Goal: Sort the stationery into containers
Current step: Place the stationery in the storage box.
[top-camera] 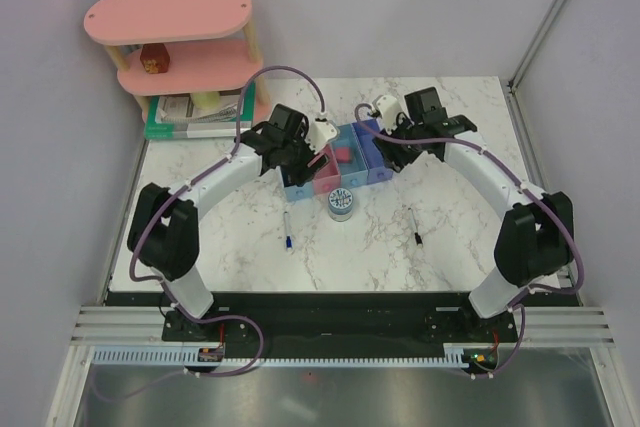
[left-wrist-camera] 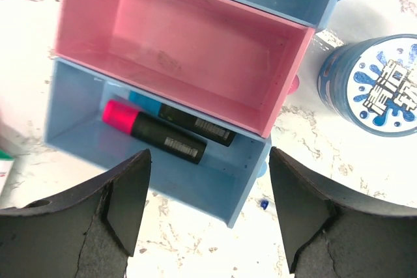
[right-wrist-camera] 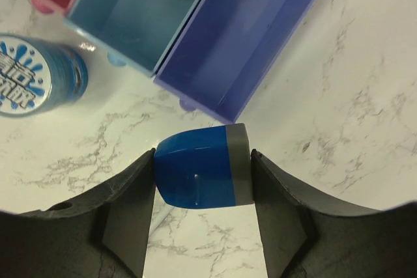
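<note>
Closest to the bases, a white pen (top-camera: 287, 230) and a black pen (top-camera: 414, 225) lie loose on the counter (top-camera: 230, 247) (only the overhead view catches them whole). Next comes the tin (top-camera: 341, 204), just beside the bins. The right wrist view shows the right hand (right-wrist-camera: 202, 174) clamped on the blue block (right-wrist-camera: 192, 180), beside the darker blue bin (right-wrist-camera: 247, 37). The left hand (left-wrist-camera: 208, 167) hangs with its fingers apart over a light blue bin (left-wrist-camera: 78, 118) holding two markers (left-wrist-camera: 159, 133). From overhead, both hands' fingers are visible.

Lab cell: framed white walls (top-camera: 400, 7), marble table (top-camera: 380, 247).

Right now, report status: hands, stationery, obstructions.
Left hand open above the light blue bin, two markers inside. Right hand shut on blue block, just outside the darker blue bin. Nothing blocking that bin.
</note>
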